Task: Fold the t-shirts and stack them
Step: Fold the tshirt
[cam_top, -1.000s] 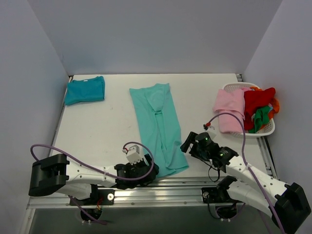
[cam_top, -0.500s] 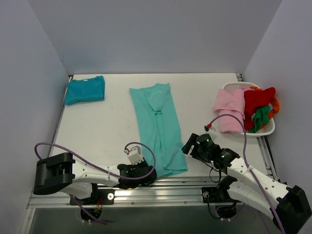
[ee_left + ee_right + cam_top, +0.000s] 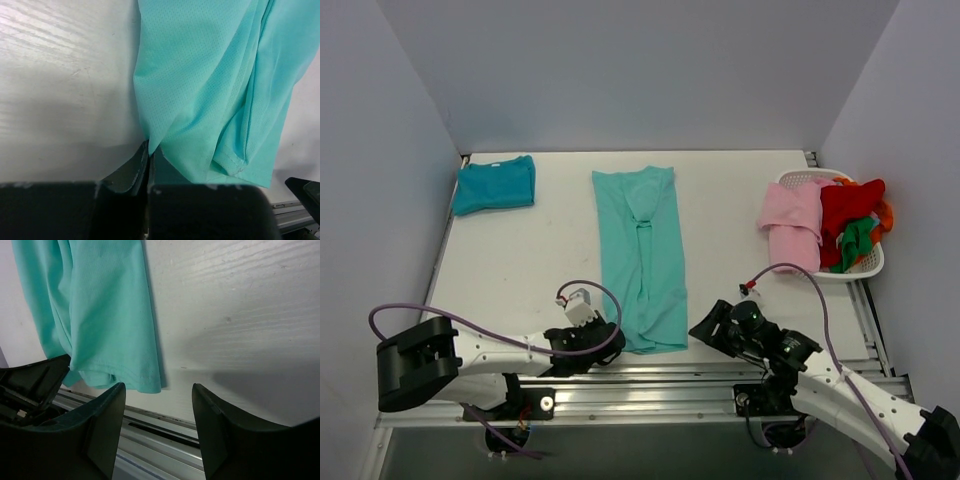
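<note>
A light turquoise t-shirt (image 3: 642, 260), folded into a long strip, lies lengthwise in the middle of the table. My left gripper (image 3: 612, 338) is shut on its near left hem corner; in the left wrist view the cloth (image 3: 210, 85) runs into the closed jaws of that gripper (image 3: 150, 150). My right gripper (image 3: 705, 328) stands open just right of the strip's near right corner. In the right wrist view that corner (image 3: 115, 320) lies ahead of the open jaws, and nothing is between the fingers of this gripper (image 3: 159, 390). A darker teal-blue t-shirt (image 3: 495, 184) lies folded at the back left.
A white basket (image 3: 868, 262) at the right edge holds pink (image 3: 790, 225), red (image 3: 848, 205) and green (image 3: 856, 243) garments. An aluminium rail (image 3: 700, 375) runs along the table's near edge, close under both grippers. Grey walls enclose the left, back and right sides.
My left gripper has shut on the shirt's near left corner. The strip's near end has swung left and now lies straight. My right gripper has come nearer and left, its jaws somewhat narrower.
</note>
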Controlling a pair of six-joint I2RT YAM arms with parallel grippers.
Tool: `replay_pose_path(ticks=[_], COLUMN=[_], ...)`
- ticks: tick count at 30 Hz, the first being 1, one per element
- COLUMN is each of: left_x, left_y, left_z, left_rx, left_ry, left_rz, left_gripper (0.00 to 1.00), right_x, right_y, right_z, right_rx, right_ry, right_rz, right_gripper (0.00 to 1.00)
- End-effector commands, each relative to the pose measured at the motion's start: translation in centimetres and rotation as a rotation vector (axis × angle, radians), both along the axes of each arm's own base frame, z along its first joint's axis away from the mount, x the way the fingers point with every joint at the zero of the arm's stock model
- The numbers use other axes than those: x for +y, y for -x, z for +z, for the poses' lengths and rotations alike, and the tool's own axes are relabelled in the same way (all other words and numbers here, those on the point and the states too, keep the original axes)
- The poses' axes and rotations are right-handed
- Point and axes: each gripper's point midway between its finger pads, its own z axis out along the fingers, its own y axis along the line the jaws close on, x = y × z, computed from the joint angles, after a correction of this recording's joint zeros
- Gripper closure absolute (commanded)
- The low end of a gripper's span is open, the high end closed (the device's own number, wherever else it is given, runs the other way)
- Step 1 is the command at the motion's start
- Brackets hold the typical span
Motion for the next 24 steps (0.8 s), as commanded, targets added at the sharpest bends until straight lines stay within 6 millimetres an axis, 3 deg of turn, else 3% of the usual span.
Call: replay_pose_path(ticks=[1,4,5,10,18,20,21,24], left_x=[-0.3,-1.2,-1.8,-2.6,-1.1,-0.5,-0.2,0.3], left_y=[0.2,0.2,0.1,0.3,0.5,0.5,0.5,0.5], left_z=[-1.0,-1.6,-1.5,-2.1,-1.5,-1.3,-1.3,-1.0], left_rx=[0.021,0.034,0.032,0.051,0.043,0.036,0.035,0.028], left_ry=[-0.049,-0.046,-0.033,-0.032,-0.028,-0.028,-0.033,-0.039], left_rz=[-0.045,-0.063,-0.066,-0.086,-0.067,-0.058,-0.053,-0.044], left_gripper=[0.98,0.98,0.98,0.98,0.98,0.98,0.98,0.98], right_x=[0.9,1.4,2.2,2.9,2.8,2.6,2.6,2.0], right_y=[0.5,0.3,-0.3,-0.7,-1.1,-1.0,-1.0,-1.1], right_z=[-0.4,-1.2,-0.7,-2.9,-3.5,-3.4,-3.2,-2.9], right_rx=[0.026,0.031,0.003,0.034,0.029,0.034,0.026,0.009], right_ry=[-0.075,-0.064,-0.098,-0.005,0.026,0.034,0.03,0.05], right_rz=[-0.025,-0.026,-0.021,-0.002,-0.002,-0.002,0.002,-0.014], right_gripper=[0.49,0.49,0.5,0.52,0.59,0.65,0.77,0.97])
